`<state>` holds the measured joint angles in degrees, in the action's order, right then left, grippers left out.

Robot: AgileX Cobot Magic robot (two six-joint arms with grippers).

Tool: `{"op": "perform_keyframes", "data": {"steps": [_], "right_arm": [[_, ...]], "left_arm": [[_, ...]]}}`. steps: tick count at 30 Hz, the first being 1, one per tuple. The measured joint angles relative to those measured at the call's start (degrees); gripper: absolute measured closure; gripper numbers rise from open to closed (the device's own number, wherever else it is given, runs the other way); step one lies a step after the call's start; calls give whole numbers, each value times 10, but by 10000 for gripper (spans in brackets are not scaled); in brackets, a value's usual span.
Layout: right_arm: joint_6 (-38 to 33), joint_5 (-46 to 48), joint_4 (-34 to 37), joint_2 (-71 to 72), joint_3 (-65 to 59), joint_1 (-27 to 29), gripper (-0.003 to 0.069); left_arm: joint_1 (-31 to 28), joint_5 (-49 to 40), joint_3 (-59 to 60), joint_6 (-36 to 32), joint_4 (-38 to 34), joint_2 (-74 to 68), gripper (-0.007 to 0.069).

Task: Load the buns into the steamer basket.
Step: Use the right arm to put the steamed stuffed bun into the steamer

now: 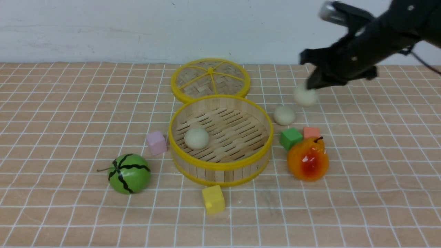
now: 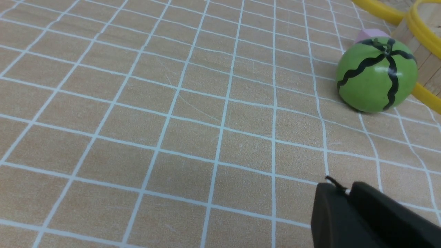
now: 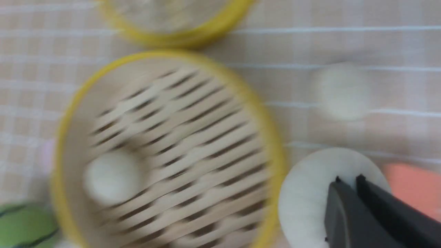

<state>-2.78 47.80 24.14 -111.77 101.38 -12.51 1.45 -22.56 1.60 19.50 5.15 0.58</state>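
Observation:
The steamer basket (image 1: 220,166) stands mid-table, and one bun (image 1: 196,138) lies on its slatted floor. A second bun (image 1: 284,115) rests on the cloth to the basket's right. Further back on the right, my right gripper (image 1: 311,83) is shut on a third bun (image 1: 305,96), which hangs just under its fingertips, off the cloth. In the right wrist view that held bun (image 3: 303,193) is large behind the closed gripper (image 3: 348,179), beside the basket's rim (image 3: 272,137). My left gripper (image 2: 346,189) is shut and empty above bare cloth; it is outside the front view.
The woven lid (image 1: 210,79) lies behind the basket. A green toy watermelon (image 1: 129,173) and a pink block (image 1: 156,142) sit to its left, a yellow block (image 1: 213,198) in front. A green block (image 1: 290,137), an orange block (image 1: 311,132) and a pear (image 1: 307,159) stand on the right.

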Motion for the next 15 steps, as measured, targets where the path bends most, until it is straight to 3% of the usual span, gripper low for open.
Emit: {"op": "perform_keyframes", "data": {"steps": [9,12,15], "right_arm": [[-47,-21,36,-91,0,-97,652],[-47,-36,33,-110,-1,-111,620],[-47,-50,30,-111,0,-115,530]], "left_arm": [[0,0,0,0,0,0,550],[0,0,0,0,0,0,550],[0,0,0,0,0,0,549]]}}
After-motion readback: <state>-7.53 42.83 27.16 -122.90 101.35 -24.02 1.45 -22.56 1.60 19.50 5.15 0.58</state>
